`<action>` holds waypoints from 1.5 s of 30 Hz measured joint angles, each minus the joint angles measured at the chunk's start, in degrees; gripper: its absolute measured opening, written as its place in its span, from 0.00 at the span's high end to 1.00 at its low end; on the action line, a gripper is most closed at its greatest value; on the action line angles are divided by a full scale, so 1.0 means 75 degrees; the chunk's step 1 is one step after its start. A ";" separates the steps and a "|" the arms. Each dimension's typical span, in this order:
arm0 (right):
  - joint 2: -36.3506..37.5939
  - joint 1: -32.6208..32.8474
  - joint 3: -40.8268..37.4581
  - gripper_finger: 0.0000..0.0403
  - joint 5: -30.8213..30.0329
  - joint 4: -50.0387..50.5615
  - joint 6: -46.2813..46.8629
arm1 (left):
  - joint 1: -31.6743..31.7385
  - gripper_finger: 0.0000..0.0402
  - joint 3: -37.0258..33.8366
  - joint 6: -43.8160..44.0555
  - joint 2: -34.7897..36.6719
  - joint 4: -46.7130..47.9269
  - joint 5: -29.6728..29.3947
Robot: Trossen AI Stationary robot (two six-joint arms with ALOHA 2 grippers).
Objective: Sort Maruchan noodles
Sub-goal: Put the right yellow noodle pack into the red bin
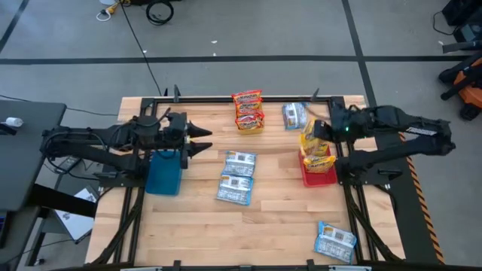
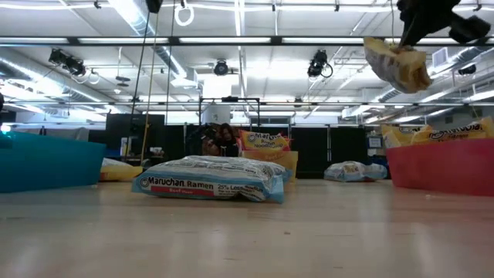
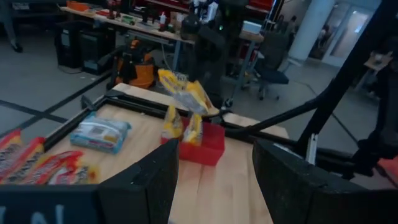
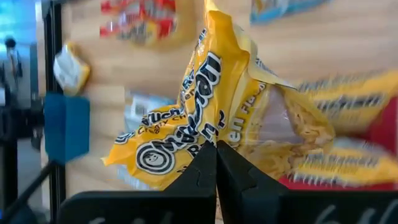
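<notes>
A yellow-orange Maruchan packet (image 4: pixel 199 106) hangs in the air above the red bin (image 1: pixel 318 175), pinched at its edge by the right tool (image 1: pixel 318 129), whose two fingers are clenched together on the crinkly wrapper. In the low view the same packet dangles crumpled near the upper right corner, clear of the bin below it. The red bin already holds other yellow-orange packets (image 1: pixel 319 159), which stand up past its rim. Beyond the bin, toward the far edge of the counter (image 1: pixel 279 218), lie one blue-and-white packet (image 1: pixel 294 115) and a stack of red-and-white packets (image 1: pixel 248 111). Near the middle of the counter two blue-and-white packets (image 1: pixel 237 178) lie in a row, touching or nearly so, and another blue-and-white packet (image 1: pixel 335 241) sits alone by the near right corner. The blue bin (image 1: pixel 164 172) stands at the left side of the counter. The left tool (image 1: pixel 202 139) hovers just beside that bin, its fingers spread apart and grasping nothing, pointing toward the centre of the counter.
</notes>
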State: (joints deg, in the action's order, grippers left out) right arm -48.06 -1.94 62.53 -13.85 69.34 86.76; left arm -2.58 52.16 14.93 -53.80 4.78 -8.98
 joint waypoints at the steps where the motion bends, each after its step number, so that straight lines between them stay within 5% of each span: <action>1: -0.0083 0.0355 -0.0034 1.00 -0.0027 -0.0010 0.0235 | -0.0104 0.48 0.0000 0.0071 -0.0108 -0.0134 -0.0042; 15: -0.1403 0.4774 -0.1030 0.99 -0.1379 0.0900 0.5262 | -0.1088 0.48 0.0000 0.0719 -0.1145 -0.2076 -0.1345; 27: -0.2235 0.4908 -0.1027 0.99 -0.1010 0.2574 0.5288 | -0.1293 0.48 -0.0003 0.0726 -0.1127 -0.2064 -0.1503; 45: -0.2923 0.4432 -0.1802 0.97 -0.0227 0.1293 0.5438 | -0.1497 0.48 -0.0003 0.0718 -0.1127 -0.2009 -0.1430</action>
State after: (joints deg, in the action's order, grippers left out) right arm -69.99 31.30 49.01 -15.55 79.04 127.55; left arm -13.80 52.14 20.32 -62.26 -10.29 -19.71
